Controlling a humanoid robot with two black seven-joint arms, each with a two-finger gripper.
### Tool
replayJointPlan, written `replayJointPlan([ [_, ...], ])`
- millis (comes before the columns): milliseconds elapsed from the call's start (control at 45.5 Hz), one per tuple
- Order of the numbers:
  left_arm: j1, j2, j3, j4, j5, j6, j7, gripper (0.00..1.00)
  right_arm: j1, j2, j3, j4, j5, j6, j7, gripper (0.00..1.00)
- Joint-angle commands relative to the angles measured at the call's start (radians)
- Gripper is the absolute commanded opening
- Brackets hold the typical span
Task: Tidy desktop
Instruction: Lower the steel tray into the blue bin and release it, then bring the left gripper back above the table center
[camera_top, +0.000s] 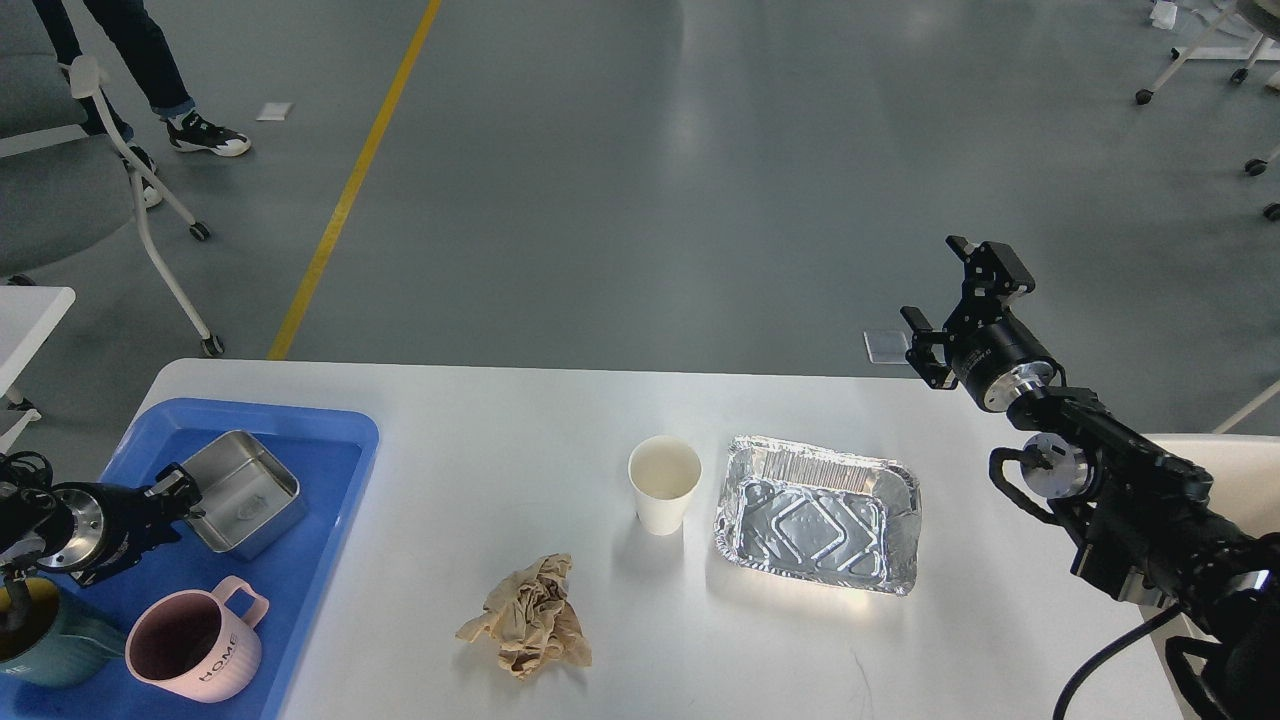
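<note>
The white desktop (480, 440) carries a white paper cup (663, 485), an empty foil tray (818, 512) and a crumpled brown paper wad (530, 615). A blue plastic tray (330, 470) lies at its left end. In it a square steel container (245, 490) rests flat. My left gripper (185, 495) is low over the tray, its fingers opening at the container's left rim. My right gripper (945, 285) is open and empty, raised beyond the desktop's far right edge.
A pink mug (195, 645) and a teal mug (40, 630) stand in the blue tray's near end. A small white table corner (25, 310), a wheeled chair (60, 150) and a person's legs (150, 60) are at the far left.
</note>
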Motion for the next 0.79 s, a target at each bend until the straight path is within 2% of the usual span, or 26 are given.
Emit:
replayJointPlan([
  [0, 0.000, 0.008, -0.010, -0.006, -0.002, -0.020, 0.001, 0.77, 0.003, -0.001, -0.001, 0.003, 0.000, 0.000, 0.000, 1.00],
  [22, 0.000, 0.013, -0.011, -0.011, -0.002, -0.026, -0.001, 0.82, 0.005, -0.001, 0.001, 0.003, 0.000, 0.000, 0.000, 1.00],
  [110, -0.008, 0.021, -0.018, -0.015, -0.002, -0.074, 0.001, 0.88, 0.006, 0.001, -0.001, 0.004, 0.000, 0.000, 0.000, 1.00],
  [308, -0.094, 0.073, -0.041, -0.027, -0.002, -0.248, 0.007, 0.92, 0.006, -0.001, -0.001, 0.004, 0.000, 0.002, 0.000, 1.00],
  [418, -0.193, 0.096, -0.050, -0.028, -0.002, -0.342, 0.010, 0.97, 0.008, -0.001, 0.001, 0.006, 0.000, 0.002, 0.000, 1.00],
  [550, -0.359, 0.097, -0.051, -0.029, -0.002, -0.446, -0.002, 0.97, 0.014, 0.001, 0.001, 0.009, 0.000, 0.002, 0.000, 1.00],
  [660, -0.520, 0.094, -0.064, -0.028, -0.014, -0.471, -0.012, 0.97, 0.015, 0.001, 0.001, 0.009, 0.000, 0.002, -0.001, 1.00],
  [770, -0.557, 0.078, -0.157, -0.012, -0.116, -0.465, -0.047, 0.97, 0.014, -0.001, 0.001, 0.009, 0.000, 0.002, 0.000, 1.00],
])
